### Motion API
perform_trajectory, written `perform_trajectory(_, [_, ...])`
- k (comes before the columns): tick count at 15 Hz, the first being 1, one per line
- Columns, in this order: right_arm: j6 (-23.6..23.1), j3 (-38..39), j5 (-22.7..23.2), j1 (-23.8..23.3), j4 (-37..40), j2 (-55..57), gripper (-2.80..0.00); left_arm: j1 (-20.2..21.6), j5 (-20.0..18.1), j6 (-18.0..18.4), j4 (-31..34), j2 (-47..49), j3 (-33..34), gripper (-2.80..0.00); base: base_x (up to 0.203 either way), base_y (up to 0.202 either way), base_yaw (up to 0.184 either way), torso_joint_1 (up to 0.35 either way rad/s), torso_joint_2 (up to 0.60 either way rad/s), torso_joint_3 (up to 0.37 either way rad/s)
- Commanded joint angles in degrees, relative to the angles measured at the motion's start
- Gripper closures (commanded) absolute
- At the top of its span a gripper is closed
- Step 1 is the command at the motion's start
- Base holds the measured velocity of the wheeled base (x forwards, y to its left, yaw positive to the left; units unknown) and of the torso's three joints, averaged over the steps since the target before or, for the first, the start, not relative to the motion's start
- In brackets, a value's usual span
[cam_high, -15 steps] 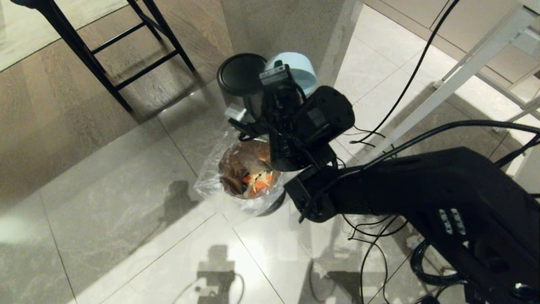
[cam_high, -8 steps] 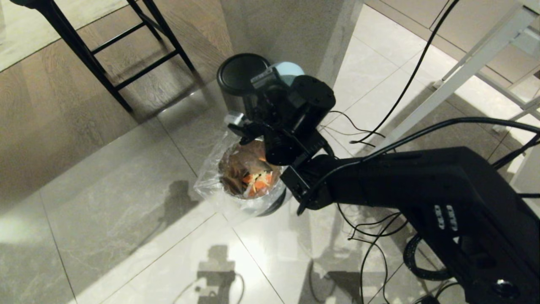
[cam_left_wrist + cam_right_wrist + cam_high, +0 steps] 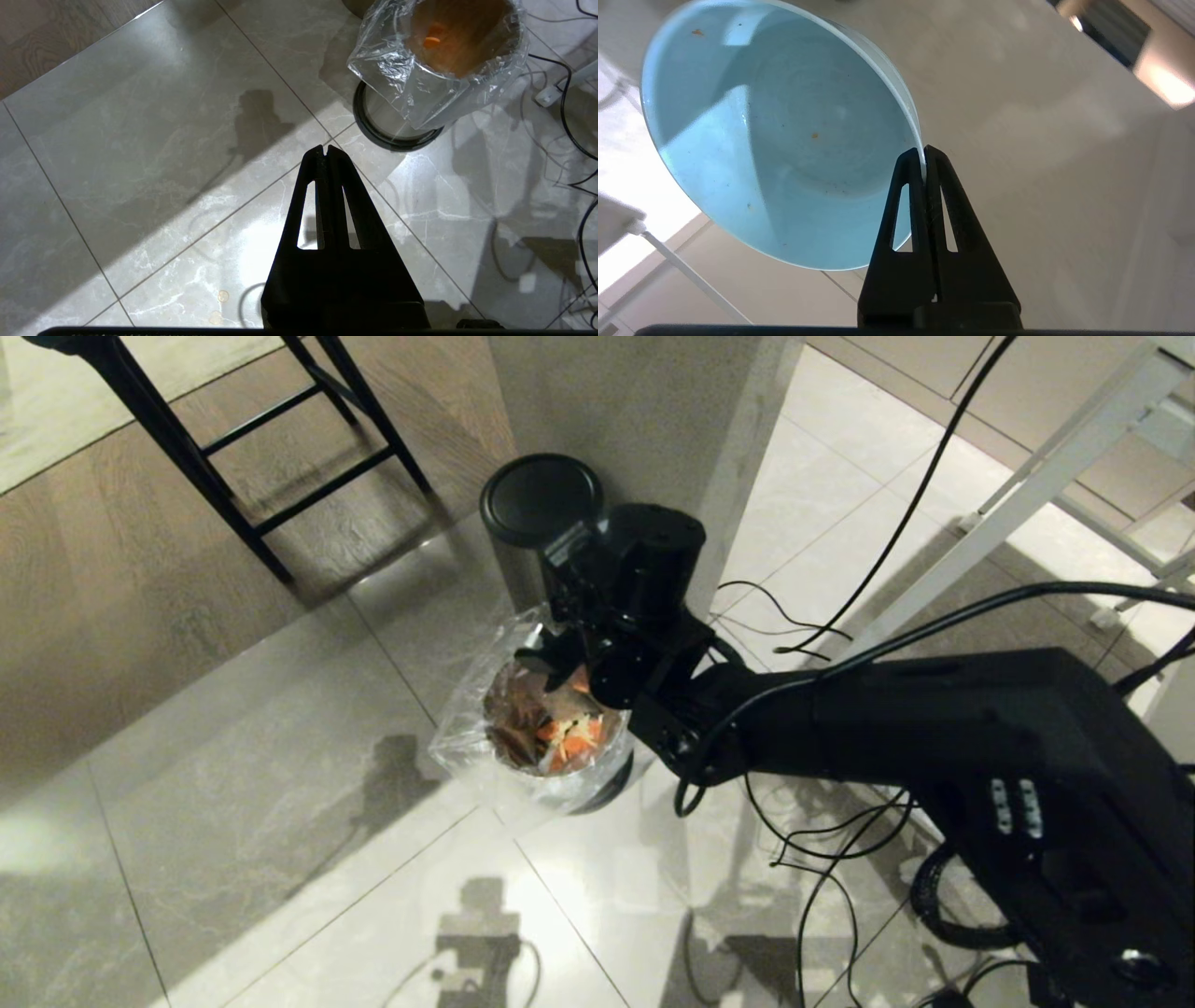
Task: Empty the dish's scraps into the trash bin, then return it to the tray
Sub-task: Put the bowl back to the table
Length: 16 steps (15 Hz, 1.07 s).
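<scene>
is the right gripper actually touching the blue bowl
Touching. The right wrist view shows the right gripper shut on the rim of the blue bowl, the thin edge pinched between its two fingers with no gap.

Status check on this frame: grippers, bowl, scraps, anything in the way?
Right gripper shut on the dish rim, dish emptied bar specks. Scraps in the trash bin. Left gripper shut, idle over floor. Lidded bin close behind.

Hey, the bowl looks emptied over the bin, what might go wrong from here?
1. The right pincer pinches only the thin rim of the dish, so it might slip or swing on the way to the tray.
2. The arm hangs close above the trash bin and its loose bag, and could snag it.
</scene>
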Motion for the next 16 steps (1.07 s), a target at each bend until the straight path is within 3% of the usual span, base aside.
perform_trajectory(1, [0.9,0.0,-0.2,0.0,3.1,-1.3,0.00,0.0,0.0,0.0,0.0,0.1,0.0,0.00,0.000,0.000,0.000,0.000,0.00,0.000])
perform_trajectory(3, [4.7,0.0,-0.1,0.0,8.7,-3.1,0.00,0.0,0.0,0.0,0.1,0.0,0.0,0.00,0.000,0.000,0.000,0.000,0.00,0.000])
perform_trajectory(6, [5.8,0.0,0.6,0.1,15.7,-4.8,0.00,0.0,0.0,0.0,0.0,0.1,0.0,0.00,0.000,0.000,0.000,0.000,0.00,0.000])
perform_trajectory(8, [9.8,0.1,0.7,0.6,20.8,-4.9,0.00,0.0,0.0,0.0,0.0,0.0,0.0,0.00,0.000,0.000,0.000,0.000,0.00,0.000])
perform_trajectory(12, [29.1,0.1,0.7,1.4,33.9,-5.1,0.00,0.0,0.0,0.0,0.0,0.1,0.0,0.00,0.000,0.000,0.000,0.000,0.00,0.000])
perform_trajectory(16, [49.8,0.1,0.7,1.9,41.2,-6.2,0.00,0.0,0.0,0.0,0.0,0.1,0.0,0.00,0.000,0.000,0.000,0.000,0.00,0.000])
